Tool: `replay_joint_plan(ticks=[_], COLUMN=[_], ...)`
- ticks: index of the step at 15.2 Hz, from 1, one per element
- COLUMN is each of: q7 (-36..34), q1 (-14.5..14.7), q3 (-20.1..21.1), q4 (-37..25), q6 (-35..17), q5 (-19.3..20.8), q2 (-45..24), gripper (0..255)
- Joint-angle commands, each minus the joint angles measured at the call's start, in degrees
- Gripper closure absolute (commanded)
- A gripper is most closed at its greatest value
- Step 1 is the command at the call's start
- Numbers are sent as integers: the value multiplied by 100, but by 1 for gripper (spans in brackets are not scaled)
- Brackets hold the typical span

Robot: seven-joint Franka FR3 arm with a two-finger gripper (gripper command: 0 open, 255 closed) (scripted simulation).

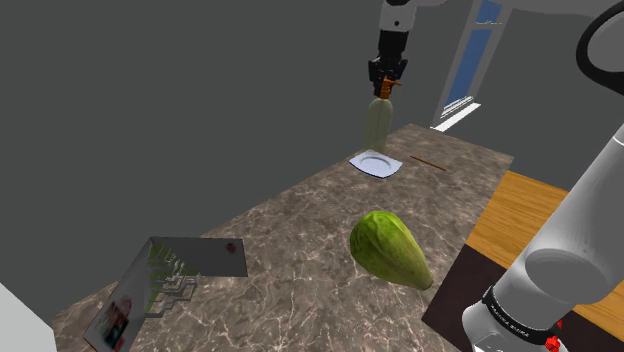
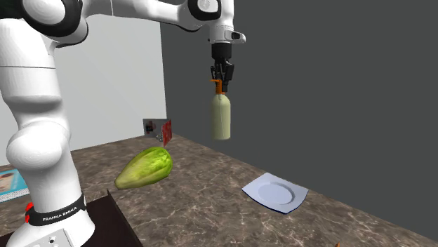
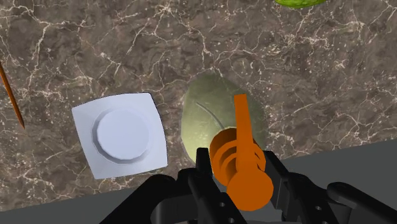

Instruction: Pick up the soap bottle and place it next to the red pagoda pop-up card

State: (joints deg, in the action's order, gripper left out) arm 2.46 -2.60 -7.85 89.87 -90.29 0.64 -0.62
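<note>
A pale green soap bottle (image 1: 378, 120) with an orange pump hangs upright in the air, well above the marble table (image 1: 290, 230). My gripper (image 1: 386, 88) is shut on the pump neck. In the second exterior view the gripper (image 2: 222, 83) clasps the pump above the bottle (image 2: 222, 119). From the wrist I see the bottle (image 3: 213, 114) below my gripper (image 3: 238, 170), hanging beside the white plate. The pop-up card (image 1: 198, 257) lies open at the table's near left end in the shoulder view, grey with a small red mark. Its red upright part (image 2: 167, 131) shows at the far end in the second exterior view.
A square white plate (image 1: 376, 163) (image 2: 276, 193) (image 3: 121, 135) lies almost under the bottle. A large green leafy vegetable (image 1: 390, 250) (image 2: 144, 167) rests mid-table between plate and card. A thin brown stick (image 1: 430, 162) (image 3: 11, 95) lies beyond the plate. The stand (image 1: 500, 320) is at lower right.
</note>
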Motion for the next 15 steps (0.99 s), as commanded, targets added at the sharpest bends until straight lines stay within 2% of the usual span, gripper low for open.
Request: replay_joint_plan(ticks=[1,15], q7=[4,70], q1=[-2,-48], q3=[-1,-33], q4=[-209,-2079], q6=[171,1478], q5=[-6,-87], q2=[-38,-606], gripper=[255,255])
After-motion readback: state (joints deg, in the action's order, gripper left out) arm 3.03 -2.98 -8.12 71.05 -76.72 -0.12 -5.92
